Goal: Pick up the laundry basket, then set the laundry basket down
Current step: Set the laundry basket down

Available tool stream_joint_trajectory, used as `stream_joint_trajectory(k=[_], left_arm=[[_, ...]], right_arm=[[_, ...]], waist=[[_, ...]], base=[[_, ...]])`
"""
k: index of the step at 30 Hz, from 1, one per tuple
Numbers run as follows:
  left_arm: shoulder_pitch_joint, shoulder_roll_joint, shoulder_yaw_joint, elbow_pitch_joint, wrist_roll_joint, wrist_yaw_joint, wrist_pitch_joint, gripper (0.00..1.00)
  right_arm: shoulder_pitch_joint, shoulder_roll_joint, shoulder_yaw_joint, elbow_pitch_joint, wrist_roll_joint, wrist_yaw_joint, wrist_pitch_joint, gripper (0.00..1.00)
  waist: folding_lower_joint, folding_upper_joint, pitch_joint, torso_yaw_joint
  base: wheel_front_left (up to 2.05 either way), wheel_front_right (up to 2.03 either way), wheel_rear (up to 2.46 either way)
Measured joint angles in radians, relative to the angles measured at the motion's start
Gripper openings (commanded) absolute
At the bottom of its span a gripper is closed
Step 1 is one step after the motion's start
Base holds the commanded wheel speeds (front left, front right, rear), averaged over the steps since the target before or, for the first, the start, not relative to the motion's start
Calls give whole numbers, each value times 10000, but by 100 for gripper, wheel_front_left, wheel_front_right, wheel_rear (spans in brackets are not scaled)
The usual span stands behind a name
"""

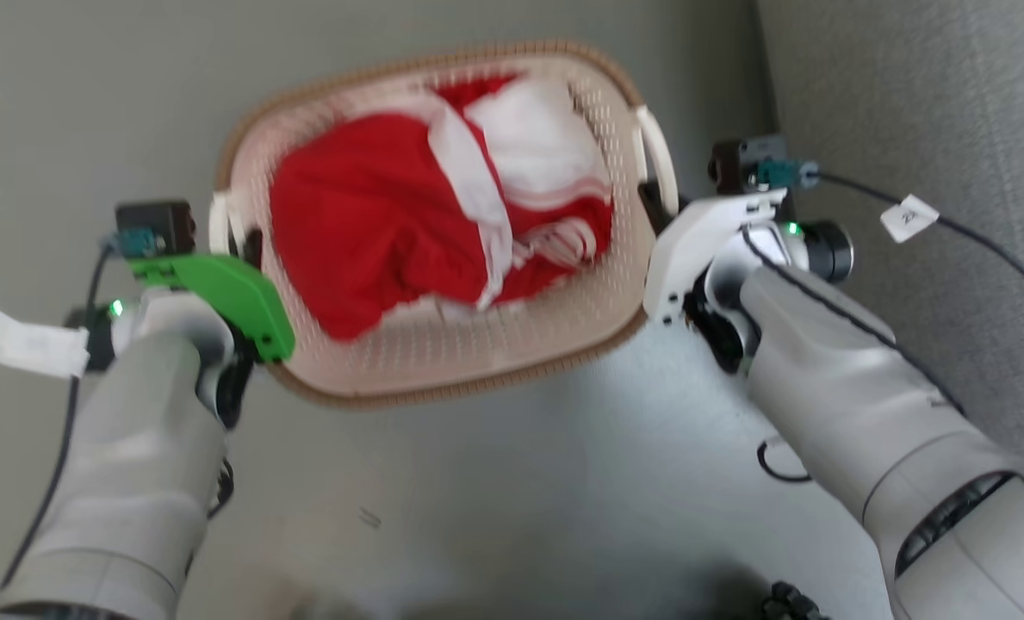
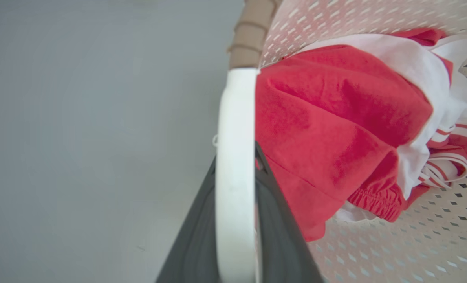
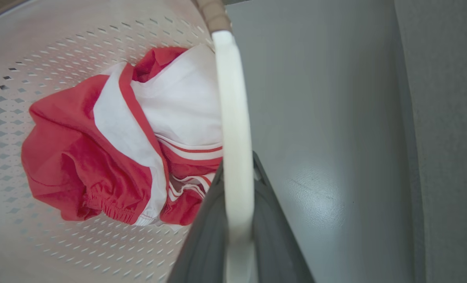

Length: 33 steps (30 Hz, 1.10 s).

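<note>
Left gripper pinching left handle; right gripper pinching right handle; laundry basket holds red-white clothing.

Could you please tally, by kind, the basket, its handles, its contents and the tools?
Laundry basket: 1
Handles: 2, left handle and right handle
Tools: 2, left tool and right tool
Red-and-white clothing bundle: 1
Total: 6

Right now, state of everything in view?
Basket: upright, held on both sides; lifted or not, unclear.
Clothes: bunched inside basket.
Left gripper: shut on left handle.
Right gripper: shut on right handle.
</note>
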Motion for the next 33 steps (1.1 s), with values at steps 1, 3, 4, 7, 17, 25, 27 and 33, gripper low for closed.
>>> stream_joint_trajectory(k=[1, 3, 4, 7, 17, 25, 27, 33], left_arm=[[-112, 19, 0, -38, 15, 2, -25, 0], [-312, 44, -6, -77, 31, 2, -201, 0], [-393, 52, -6, -82, 36, 2, -230, 0], [-606, 82, -6, -84, 44, 2, -337, 0], [-1604, 230, -102, -107, 290, 0, -537, 0], [-1782, 255, -123, 69, 291, -15, -711, 0], [-1789, 255, -128, 92, 299, -25, -713, 0], [-1999, 228, -157, 259, 359, -71, -727, 0]], right_arm=[[-104, -2, -2, -8, -29, -2, -73, 0], [-308, -17, -19, -15, -35, -6, -184, 0], [-390, -27, -31, -31, -35, -50, -221, 0], [-598, -36, -33, -63, -36, -111, -297, 0], [-1563, -44, -198, -79, -50, -267, -491, 0], [-1748, 10, -219, 33, -52, -265, -608, 0], [-1748, 19, -219, 48, -52, -265, -612, 0], [-1828, 48, -251, 178, -52, -265, -652, 0]], waist=[[0, -1, 129, -8], [0, 0, 392, -21], [0, 0, 526, -27], [0, 0, 922, -42], [0, 0, 2228, -71], [-1, 0, 3025, -81], [-1, 0, 3080, -83], [-1, 0, 3305, -81]], base=[[0, 0, 0], [0, 0, 0], [0, 0, 0], [0, 0, 0], [0, 0, 0], [0, 0, 0], [0, 0, 0], [0, 0, 0]])
